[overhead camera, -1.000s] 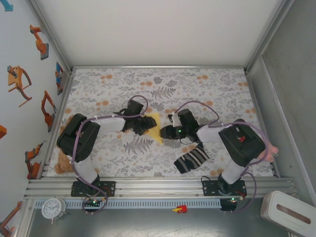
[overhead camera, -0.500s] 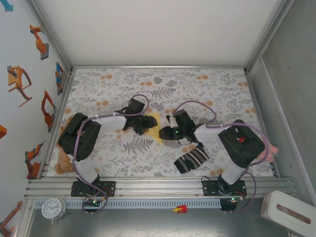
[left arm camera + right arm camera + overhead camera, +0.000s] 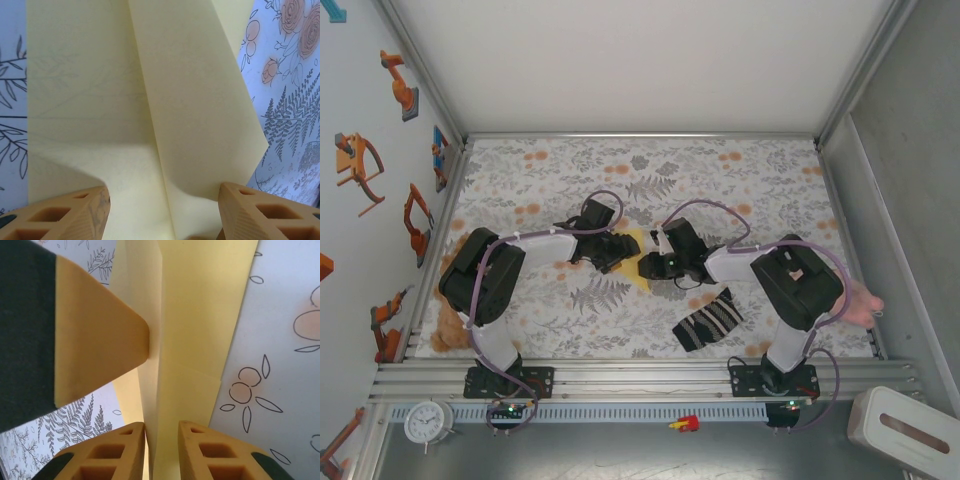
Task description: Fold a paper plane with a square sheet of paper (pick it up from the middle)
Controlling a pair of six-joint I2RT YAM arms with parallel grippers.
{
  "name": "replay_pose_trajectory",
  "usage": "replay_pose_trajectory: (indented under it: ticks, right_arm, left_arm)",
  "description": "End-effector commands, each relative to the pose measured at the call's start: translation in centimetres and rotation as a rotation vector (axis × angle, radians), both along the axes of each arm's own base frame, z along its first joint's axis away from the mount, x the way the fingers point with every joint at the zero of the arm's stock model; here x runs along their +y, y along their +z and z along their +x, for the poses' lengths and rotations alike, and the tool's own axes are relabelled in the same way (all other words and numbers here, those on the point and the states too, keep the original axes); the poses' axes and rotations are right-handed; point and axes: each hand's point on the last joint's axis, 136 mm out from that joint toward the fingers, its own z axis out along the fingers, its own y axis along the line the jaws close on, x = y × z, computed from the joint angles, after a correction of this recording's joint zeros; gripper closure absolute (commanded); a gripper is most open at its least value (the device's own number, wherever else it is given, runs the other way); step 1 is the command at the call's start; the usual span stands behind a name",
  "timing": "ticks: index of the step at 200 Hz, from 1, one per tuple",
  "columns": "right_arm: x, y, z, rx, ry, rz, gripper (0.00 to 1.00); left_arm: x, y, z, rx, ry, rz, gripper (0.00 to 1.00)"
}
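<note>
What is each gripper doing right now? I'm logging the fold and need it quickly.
Left gripper: open, fingers set wide apart over the sheet of paper.
Right gripper: closed on the sheet's raised fold.

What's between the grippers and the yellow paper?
Nothing visible. The left gripper straddles the paper, and the right gripper pinches its raised fold. The striped sock lies off to the side, apart.

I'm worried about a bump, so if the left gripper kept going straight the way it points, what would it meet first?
The left gripper would most likely meet the yellow paper first, right ahead between its open jaws. The right gripper faces it just beyond, though depth is unclear.
</note>
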Motion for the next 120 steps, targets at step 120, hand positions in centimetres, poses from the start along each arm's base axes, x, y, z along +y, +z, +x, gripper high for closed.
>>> replay_pose_trajectory:
  ticks: [120]
  right_arm:
    - [0.5, -0.2, -0.8, -0.009, 0.044, 0.057, 1.00]
  left_arm:
    - [3.7, -4.8, -4.2, 0.179, -0.009, 0.199, 0.36]
